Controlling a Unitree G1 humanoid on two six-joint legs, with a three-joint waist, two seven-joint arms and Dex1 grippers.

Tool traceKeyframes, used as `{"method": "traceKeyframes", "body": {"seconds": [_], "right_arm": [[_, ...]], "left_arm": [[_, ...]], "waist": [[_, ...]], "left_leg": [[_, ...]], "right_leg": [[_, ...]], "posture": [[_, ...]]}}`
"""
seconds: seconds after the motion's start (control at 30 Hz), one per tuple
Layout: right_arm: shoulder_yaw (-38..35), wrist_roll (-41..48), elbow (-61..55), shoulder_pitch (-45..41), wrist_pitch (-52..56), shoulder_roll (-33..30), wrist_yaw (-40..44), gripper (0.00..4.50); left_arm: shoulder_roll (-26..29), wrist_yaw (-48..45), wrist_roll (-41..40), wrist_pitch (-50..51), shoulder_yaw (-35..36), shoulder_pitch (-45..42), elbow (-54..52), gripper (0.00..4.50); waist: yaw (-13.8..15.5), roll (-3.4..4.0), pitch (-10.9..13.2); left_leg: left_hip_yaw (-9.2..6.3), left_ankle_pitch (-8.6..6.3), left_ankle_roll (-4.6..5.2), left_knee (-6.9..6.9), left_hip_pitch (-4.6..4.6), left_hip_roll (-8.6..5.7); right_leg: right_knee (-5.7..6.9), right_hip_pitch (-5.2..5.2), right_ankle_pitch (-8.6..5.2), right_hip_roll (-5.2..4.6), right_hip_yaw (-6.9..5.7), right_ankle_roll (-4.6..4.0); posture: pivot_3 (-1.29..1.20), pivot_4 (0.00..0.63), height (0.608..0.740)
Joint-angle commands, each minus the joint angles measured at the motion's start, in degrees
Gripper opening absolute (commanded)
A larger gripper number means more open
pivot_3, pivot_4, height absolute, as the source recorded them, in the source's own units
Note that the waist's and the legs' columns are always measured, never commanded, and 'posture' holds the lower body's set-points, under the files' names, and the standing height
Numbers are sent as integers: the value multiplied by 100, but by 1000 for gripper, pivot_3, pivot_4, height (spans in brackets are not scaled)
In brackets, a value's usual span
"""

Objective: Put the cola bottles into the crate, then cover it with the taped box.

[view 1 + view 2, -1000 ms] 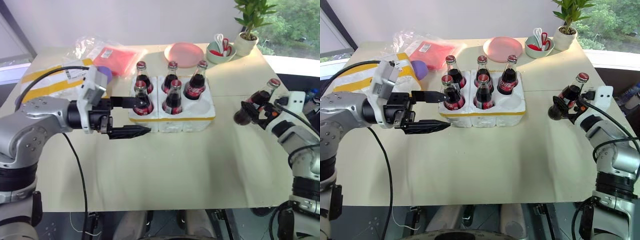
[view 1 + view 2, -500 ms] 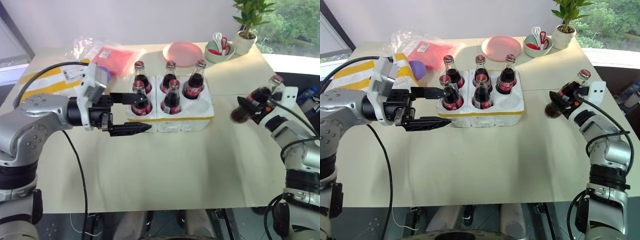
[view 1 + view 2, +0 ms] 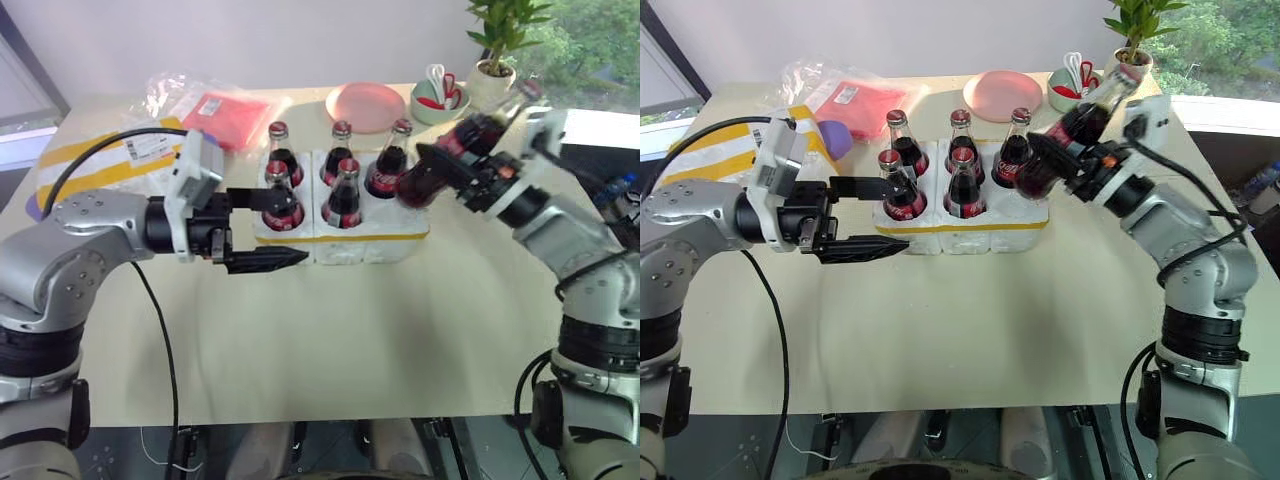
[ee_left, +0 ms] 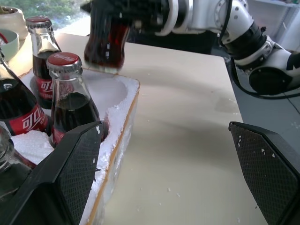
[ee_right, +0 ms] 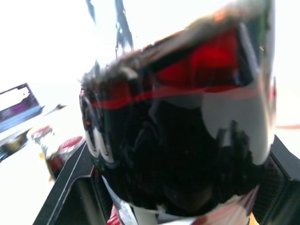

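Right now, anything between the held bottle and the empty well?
Nothing. In the left wrist view, the held bottle hangs tilted just above the empty well, only air between.

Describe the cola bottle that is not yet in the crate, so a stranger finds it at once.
Find the white foam crate mid-table, with five upright cola bottles. The sixth bottle hangs tilted above its empty near-right well, gripped by the right gripper; it alone is off the crate.

Five bottles [image 3: 343,192] stand in the crate [image 3: 345,242] mid-counter [image 3: 330,340]; its near right well is empty. The sixth bottle [image 3: 450,155] hangs tilted above that well. The taped box [image 3: 100,160] lies left of the crate, a plate [image 3: 366,106] behind it.
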Motion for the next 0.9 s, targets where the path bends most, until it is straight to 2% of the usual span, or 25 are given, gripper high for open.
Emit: {"method": "traceKeyframes", "body": {"seconds": [0.03,0.2,0.37,0.43,0.5,0.53,0.67,0.9], "right_arm": [[330,-354,-156,-155,-262,2,153,2836],[849,-1024,23,-138,-553,-25,381,2836],[1750,-2303,551,-309,-1151,-161,566,2836],[1774,-2351,714,-400,-1112,-100,635,3868],[1795,-2404,807,-474,-1067,-74,705,4453],[1792,-2430,840,-507,-1049,-62,723,4453],[1567,-2281,705,-596,-794,-124,802,4453],[49,-414,-275,-842,747,-858,1124,4453]], "left_arm": [[16,19,28,-133,75,-83,-34,4500],[39,45,23,-154,119,-44,-53,4500],[41,71,42,-179,129,-22,-71,4500],[43,76,53,-187,126,-30,-63,4500],[61,81,61,-191,130,-17,-78,4500],[75,82,67,-194,134,-4,-90,4500],[161,109,88,-187,209,88,-149,4500],[675,294,127,-151,982,695,-230,4500]], "waist": [[-1,0,0],[7,0,0],[-6,0,0],[-57,-4,-3],[-89,-4,-3],[-92,-4,-3],[-97,-5,-3],[-86,-1,1]], "left_leg": [[0,0,0,0,0,0],[1,1,-1,0,-3,-2],[2,4,-7,1,-2,-2],[3,5,-8,1,0,-2],[2,4,-7,2,0,-1],[2,5,-7,2,1,-1],[1,5,-7,2,0,-1],[1,4,-6,-2,-9,-1]], "right_leg": [[0,-1,0,0,0,0],[2,-5,0,2,-1,0],[5,-6,0,3,-1,0],[8,-6,0,3,-1,0],[10,-4,2,3,-1,-3],[12,-4,2,4,-1,-3],[20,-9,2,4,0,-3],[23,-24,2,1,1,-4]], "posture": [[0,150,740],[0,150,740],[0,150,740],[0,150,740],[0,150,740],[0,150,740],[0,150,740],[0,150,740]]}}
